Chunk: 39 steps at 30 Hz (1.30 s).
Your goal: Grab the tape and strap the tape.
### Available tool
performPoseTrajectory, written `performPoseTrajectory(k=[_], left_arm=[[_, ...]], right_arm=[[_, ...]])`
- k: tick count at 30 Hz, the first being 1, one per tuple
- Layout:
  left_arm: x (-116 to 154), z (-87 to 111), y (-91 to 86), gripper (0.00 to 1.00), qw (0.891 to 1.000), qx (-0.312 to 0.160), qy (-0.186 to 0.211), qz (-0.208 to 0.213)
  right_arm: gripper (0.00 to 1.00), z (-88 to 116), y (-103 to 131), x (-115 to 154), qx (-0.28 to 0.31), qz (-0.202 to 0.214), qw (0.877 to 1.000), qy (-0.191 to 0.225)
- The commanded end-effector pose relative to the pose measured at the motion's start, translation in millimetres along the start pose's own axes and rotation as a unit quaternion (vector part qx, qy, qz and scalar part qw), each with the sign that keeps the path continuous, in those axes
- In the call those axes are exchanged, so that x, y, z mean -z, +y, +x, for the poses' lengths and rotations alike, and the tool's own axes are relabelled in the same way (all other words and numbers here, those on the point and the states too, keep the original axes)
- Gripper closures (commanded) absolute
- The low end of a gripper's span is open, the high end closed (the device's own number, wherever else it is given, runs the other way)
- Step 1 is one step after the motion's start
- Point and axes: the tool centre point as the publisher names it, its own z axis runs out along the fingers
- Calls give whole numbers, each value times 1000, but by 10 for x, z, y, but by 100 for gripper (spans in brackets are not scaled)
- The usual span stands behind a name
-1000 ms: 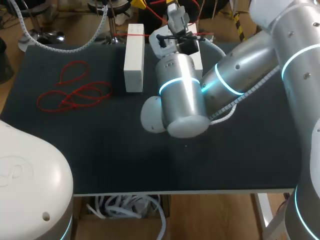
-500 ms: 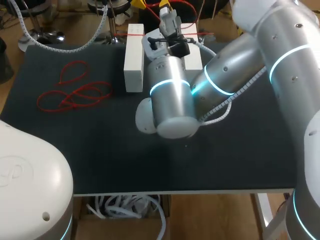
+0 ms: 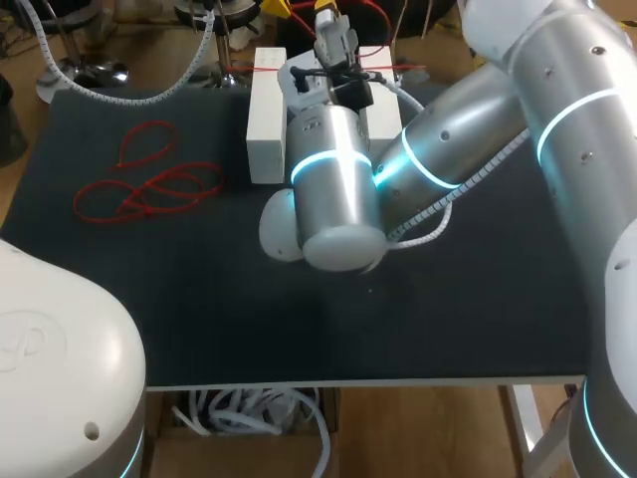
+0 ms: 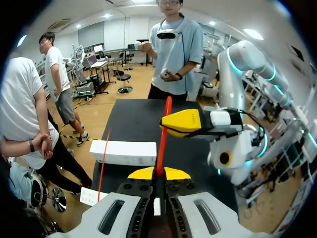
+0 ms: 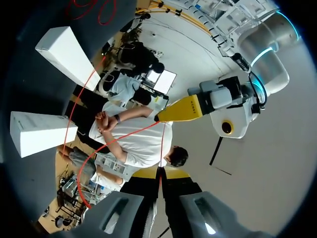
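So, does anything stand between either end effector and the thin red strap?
Nothing visible does. The left end effector is shut on the thin red strap, and the right end effector pinches the same strap ahead of it.

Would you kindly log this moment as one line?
left tool: shut on red strap | right tool: shut on red strap | red strap: across white boxes

white box (image 3: 388, 121) lay mostly hidden behind right arm (image 3: 438, 159) | red strap (image 3: 406, 69) was hidden mid-span under that arm | left arm (image 3: 60, 378) was cut off at corner
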Motion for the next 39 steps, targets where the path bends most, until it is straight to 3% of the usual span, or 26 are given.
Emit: performPoseTrajectory(k=[1,39], left_arm=[[7,0,-7,100,1000,1,1,-2],[7,0,-7,100,1000,1,1,-2]], right_arm=[[100,-61,-161,10,-2,-20,1000,6],[100,-26,-90,52,12,-20,1000,-1]])
